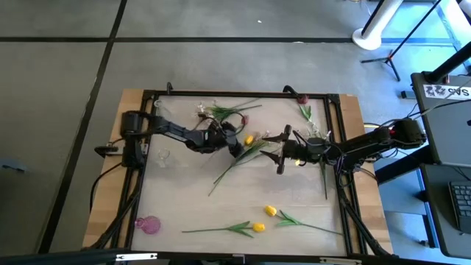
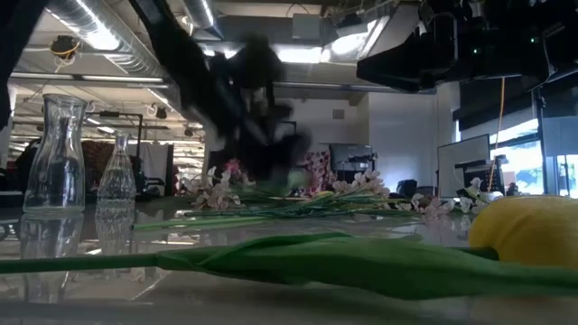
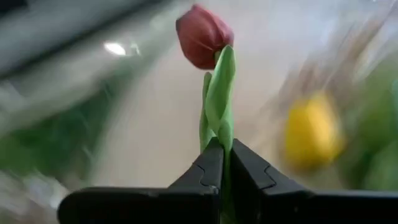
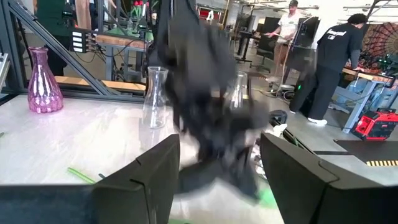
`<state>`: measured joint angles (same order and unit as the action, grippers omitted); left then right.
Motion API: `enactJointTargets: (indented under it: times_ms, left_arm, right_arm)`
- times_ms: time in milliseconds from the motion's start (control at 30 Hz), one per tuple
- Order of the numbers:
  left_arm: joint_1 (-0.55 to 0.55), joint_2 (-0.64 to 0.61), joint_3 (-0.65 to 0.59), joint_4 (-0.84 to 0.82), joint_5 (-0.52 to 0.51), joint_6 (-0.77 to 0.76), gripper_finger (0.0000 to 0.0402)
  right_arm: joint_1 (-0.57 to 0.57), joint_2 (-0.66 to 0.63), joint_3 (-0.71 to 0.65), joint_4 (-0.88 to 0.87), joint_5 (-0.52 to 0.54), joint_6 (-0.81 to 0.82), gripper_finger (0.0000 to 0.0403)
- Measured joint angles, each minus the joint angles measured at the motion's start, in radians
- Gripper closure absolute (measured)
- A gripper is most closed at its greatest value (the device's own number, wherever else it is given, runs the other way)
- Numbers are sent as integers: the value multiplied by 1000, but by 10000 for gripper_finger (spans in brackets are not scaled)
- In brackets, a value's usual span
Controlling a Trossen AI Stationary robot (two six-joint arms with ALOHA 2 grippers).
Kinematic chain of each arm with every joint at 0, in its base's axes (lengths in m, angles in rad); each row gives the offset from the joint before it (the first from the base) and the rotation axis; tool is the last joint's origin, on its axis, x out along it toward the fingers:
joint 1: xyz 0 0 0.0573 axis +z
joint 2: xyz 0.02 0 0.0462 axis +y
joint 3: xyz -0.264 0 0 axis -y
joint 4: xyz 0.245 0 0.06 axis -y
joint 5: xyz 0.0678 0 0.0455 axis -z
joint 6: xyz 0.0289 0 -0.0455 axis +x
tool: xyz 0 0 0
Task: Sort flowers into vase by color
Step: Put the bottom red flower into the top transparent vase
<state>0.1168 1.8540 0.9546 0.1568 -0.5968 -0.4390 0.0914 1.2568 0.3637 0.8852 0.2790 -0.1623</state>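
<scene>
My left gripper (image 3: 222, 149) is shut on a dark red tulip (image 3: 202, 34); its head and a green leaf (image 3: 221, 87) stand up past the fingertips. In the high view this gripper (image 1: 229, 141) is over the flower pile (image 1: 239, 151) at the table's middle, near a yellow tulip (image 1: 249, 138). My right gripper (image 1: 280, 151) is open, level with it on the right, and touches nothing; its fingers (image 4: 149, 171) frame the blurred left arm (image 4: 205, 106). Another red tulip (image 1: 302, 98) lies by the far edge. Two yellow tulips (image 1: 271, 211) lie near the near edge. My left gripper pinches the red tulip's green stalk (image 3: 222, 134) between its two fingers, a short way below the head, together with the base of a leaf. The stalk runs on along the fingers and the head sticks out beyond their tips. Whether the lower stalk is on the table is hidden.
Two clear glass vases (image 2: 56, 153) (image 2: 116, 167) stand on the table's left side. A pink vase (image 1: 147, 224) stands at the near left corner. White blossom sprays (image 1: 202, 110) lie at the far side. A black frame (image 1: 243, 93) rims the table. People stand in the room (image 4: 329, 56).
</scene>
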Motion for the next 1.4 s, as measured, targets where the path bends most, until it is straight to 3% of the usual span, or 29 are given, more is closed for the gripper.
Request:
enactJointTargets:
  times_ms: [133,400,633,767,1000,1167,1400]
  left_arm:
    - [-46,-171,1,3,-151,119,397]
    - [-259,-517,-35,44,-581,389,399]
    - [-420,-767,-222,297,-763,593,400]
    - [-464,-920,-309,360,-753,684,399]
    - [-481,-1131,-428,373,-635,730,394]
    - [-461,-1237,-526,498,-550,791,393]
    - [-384,-1308,-630,807,-263,905,392]
  right_arm:
    - [0,0,0,-7,0,0,180]
    - [0,0,0,-7,-1,0,180]
    - [0,0,0,-5,-2,0,180]
    - [0,0,0,3,-2,0,180]
    - [0,0,0,2,-2,0,180]
    - [0,0,0,1,-3,6,180]
    - [0,9,0,58,-33,17,180]
